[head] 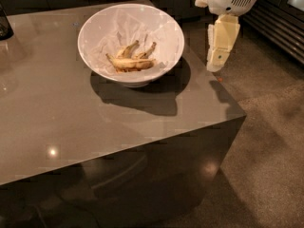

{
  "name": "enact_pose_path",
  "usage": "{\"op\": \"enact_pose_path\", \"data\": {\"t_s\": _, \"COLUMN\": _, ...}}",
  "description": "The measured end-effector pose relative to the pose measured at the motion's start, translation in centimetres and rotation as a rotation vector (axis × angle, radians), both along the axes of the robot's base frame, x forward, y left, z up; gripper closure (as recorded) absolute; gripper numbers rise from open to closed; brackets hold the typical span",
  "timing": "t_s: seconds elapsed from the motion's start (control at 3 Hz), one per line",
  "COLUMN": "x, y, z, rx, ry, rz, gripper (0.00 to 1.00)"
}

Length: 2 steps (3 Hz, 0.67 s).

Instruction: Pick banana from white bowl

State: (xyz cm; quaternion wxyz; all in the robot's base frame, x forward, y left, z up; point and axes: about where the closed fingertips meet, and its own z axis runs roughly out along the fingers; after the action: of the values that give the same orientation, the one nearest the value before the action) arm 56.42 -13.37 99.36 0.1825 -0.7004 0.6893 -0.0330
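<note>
The white bowl (pixel 161 30) stands on the far right part of a glossy grey-brown table (pixel 71 122). The banana (pixel 130 61), a small cluster of yellow speckled pieces with dark tips, lies in the bottom of the bowl on crinkly white lining. My gripper (pixel 217 63) hangs pointing down from the white arm at the upper right. It is just right of the bowl, over the table's right edge, apart from bowl and banana, with nothing in it.
A dark object (pixel 4 25) stands at the table's far left edge, cut off by the frame. The table's right edge and front corner (pixel 242 115) drop to a speckled floor (pixel 270 156). Dark slatted cabinets (pixel 280 27) stand at the back right.
</note>
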Motion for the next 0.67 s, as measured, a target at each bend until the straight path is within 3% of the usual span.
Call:
{"op": "enact_pose_path", "data": {"t_s": 0.33, "x": 0.0, "y": 0.0, "z": 0.0, "rx": 0.000, "ry": 0.000, "rz": 0.000, "gripper": 0.00}}
{"op": "enact_pose_path", "data": {"t_s": 0.67, "x": 1.9, "y": 1.2, "z": 0.4, "rx": 0.004, "ry": -0.025, "rz": 0.014, "gripper": 0.00}}
